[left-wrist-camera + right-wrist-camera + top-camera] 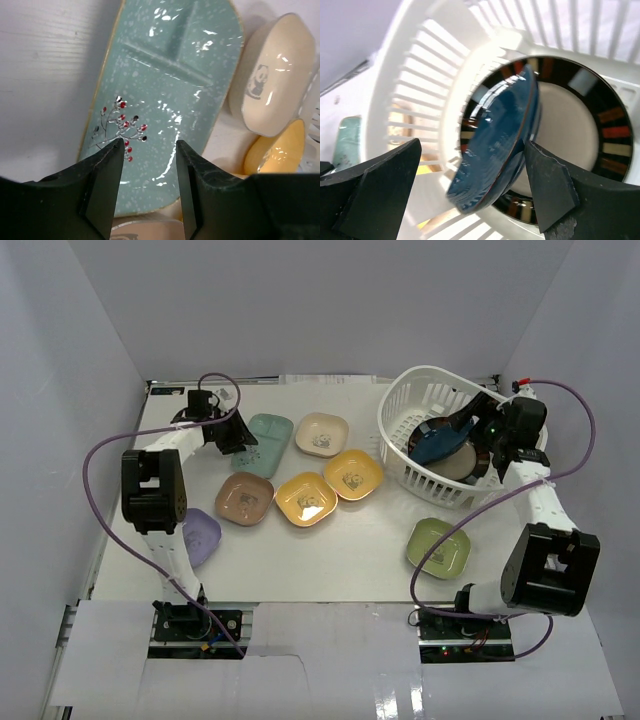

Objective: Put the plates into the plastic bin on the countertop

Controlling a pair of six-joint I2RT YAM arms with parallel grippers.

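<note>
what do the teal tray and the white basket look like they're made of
The teal divided tray looks like glazed ceramic: a speckled surface with sharp, wet-looking highlights, though glossy melamine can't be ruled out. The white basket looks like moulded plastic with a duller finish, going by its thin, evenly slotted walls.

White tubular left arm [175, 552] and right arm [535, 502] carry boxy black joint housings. Thin purple cables [85, 480] loop outward at nine and three o'clock. Matte black wedge fingers [102, 190].

Right gripper [471, 150]: bin wall [420, 65] ahead-left of me, blue dish [495, 145] blocking my finger gap. Left gripper [149, 150]: teal tray [170, 75] beneath, my gap free.
</note>
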